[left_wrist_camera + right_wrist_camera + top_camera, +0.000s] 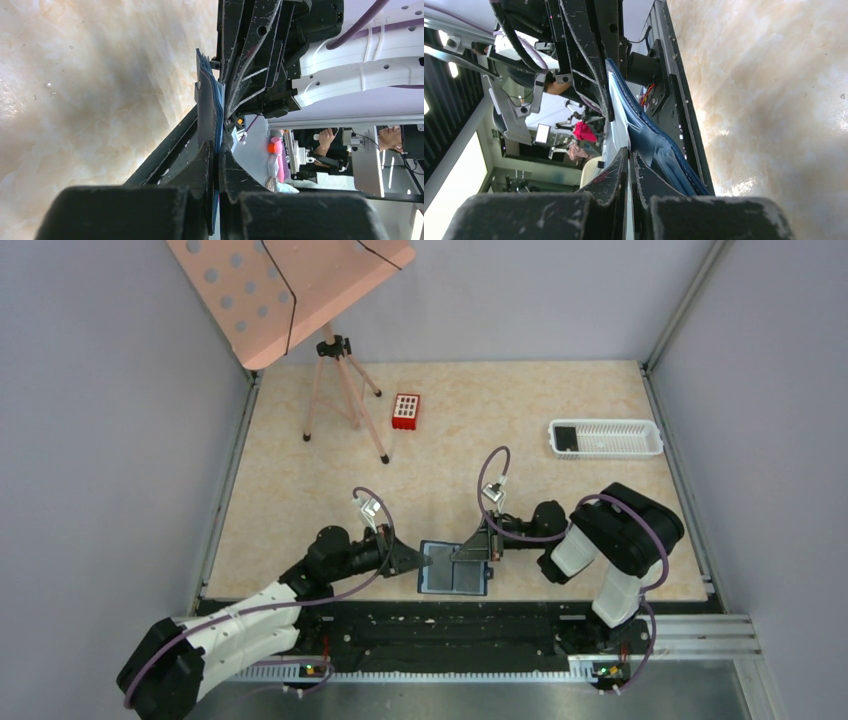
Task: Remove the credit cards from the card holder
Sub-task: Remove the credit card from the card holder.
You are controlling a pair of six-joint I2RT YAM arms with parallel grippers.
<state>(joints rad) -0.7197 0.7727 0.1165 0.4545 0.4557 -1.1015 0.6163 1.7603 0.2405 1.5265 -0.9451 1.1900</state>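
Note:
The blue card holder point(452, 580) is held open in the air above the table's front edge, between my two grippers. My left gripper point(424, 560) is shut on its left edge; in the left wrist view the jaws point(219, 145) pinch the blue wallet point(209, 100), seen edge-on. My right gripper point(470, 550) is over the wallet's right half. In the right wrist view it point(630, 152) is shut on a thin flat sheet point(616, 105) beside the blue cover point(664, 150); it looks like a credit card seen edge-on. Another dark card point(566, 438) lies in the white tray.
The white slotted tray point(640, 450) stands at the right back. A red block point(405, 411) and a tripod point(340, 390) with a pink perforated board point(280, 290) stand at the back left. The black rail point(450, 625) runs just before the wallet.

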